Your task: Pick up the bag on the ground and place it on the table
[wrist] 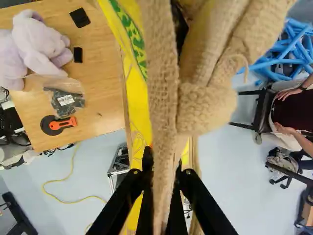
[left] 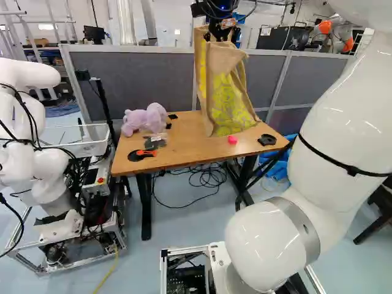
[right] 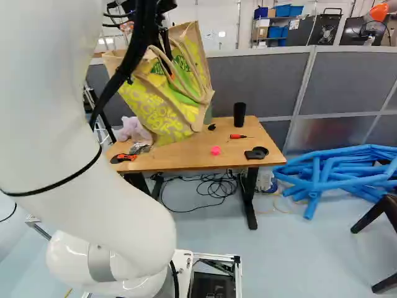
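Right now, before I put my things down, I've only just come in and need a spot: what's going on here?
The robot's gripper is shut on a brown strap of a large yellow-and-tan bag. It holds the bag upright over the wooden table, so it has not been released. Whether its base bears on the tabletop, I can't tell. A lavender plush toy lies on the table nearby.

We can read no word and no number with certainty. On the clear plastic pouch (wrist: 73,89), which lies on the worktop (right: 186,155), we see a white label (wrist: 65,100), but its print is too small for us. On the bag (right: 156,99) there are green marks (right: 182,64), and these also we cannot read.
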